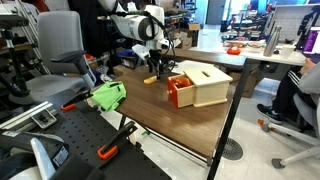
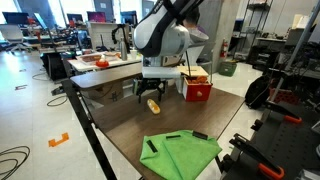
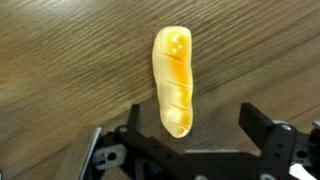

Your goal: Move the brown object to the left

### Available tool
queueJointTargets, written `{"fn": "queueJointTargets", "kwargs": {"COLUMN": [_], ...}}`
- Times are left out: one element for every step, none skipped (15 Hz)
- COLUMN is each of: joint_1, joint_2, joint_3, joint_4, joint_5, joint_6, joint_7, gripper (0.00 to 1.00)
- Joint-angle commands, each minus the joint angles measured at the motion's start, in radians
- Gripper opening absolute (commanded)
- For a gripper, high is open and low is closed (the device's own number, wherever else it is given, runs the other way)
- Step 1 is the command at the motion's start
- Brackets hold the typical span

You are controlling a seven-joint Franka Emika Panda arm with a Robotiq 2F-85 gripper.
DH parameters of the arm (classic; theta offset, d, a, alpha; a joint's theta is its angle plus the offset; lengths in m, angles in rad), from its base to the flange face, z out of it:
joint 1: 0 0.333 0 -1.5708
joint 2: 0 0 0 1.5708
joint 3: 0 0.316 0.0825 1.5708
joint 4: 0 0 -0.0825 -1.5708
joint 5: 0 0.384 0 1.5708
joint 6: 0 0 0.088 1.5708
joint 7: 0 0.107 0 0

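The brown object (image 3: 173, 80) is a ridged, elongated orange-brown roll lying flat on the wooden table (image 3: 60, 60). In the wrist view its long axis runs up and away from the camera, and its near end sits between the two black fingers (image 3: 262, 128). The gripper (image 3: 190, 120) is spread wide. There is bare wood between the roll and each finger, so it grasps nothing and touches the roll on neither side.

In both exterior views the gripper (image 1: 157, 70) (image 2: 152, 95) hangs low and points straight down, right above the brown object (image 1: 151, 79) (image 2: 153, 104). The roll rests on the table (image 1: 170, 115) (image 2: 120, 125) well in from the edges.

Just beside the roll stands the cream box (image 1: 205, 85) with an orange compartment facing the roll, apart from it. In an exterior view the box's (image 2: 197, 90) red-orange part and cream top show, behind the arm.

The bright green item (image 1: 107, 95) (image 2: 180, 152) lies at one end of the table, well apart from both the roll and the box.

A grey office chair (image 1: 60, 50) stands off the table beyond the green item
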Motion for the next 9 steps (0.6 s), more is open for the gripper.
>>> {"fn": "queueJointTargets", "kwargs": {"joint_1": [0.016,0.015,0.017,0.018,0.012,0.006,-0.008,0.011,0.007], "joint_2": [-0.148,-0.190,-0.244,-0.285,-0.330,-0.377,-0.428,-0.294,-0.340], "joint_3": [0.016,0.025,0.033,0.039,0.049,0.056,0.066,0.051,0.055], "joint_4": [-0.164,-0.211,-0.270,-0.311,-0.358,-0.404,-0.447,-0.295,-0.337], "joint_5": [-0.013,-0.013,-0.012,-0.014,-0.014,-0.013,-0.011,-0.010,-0.010], "joint_6": [-0.009,-0.016,-0.012,0.003,0.017,0.029,0.016,-0.001,-0.001], "joint_7": [0.001,-0.013,-0.025,-0.037,-0.057,-0.079,-0.110,-0.056,-0.071], "gripper": [1.00,1.00,1.00,1.00,1.00,1.00,1.00,1.00,1.00]}}
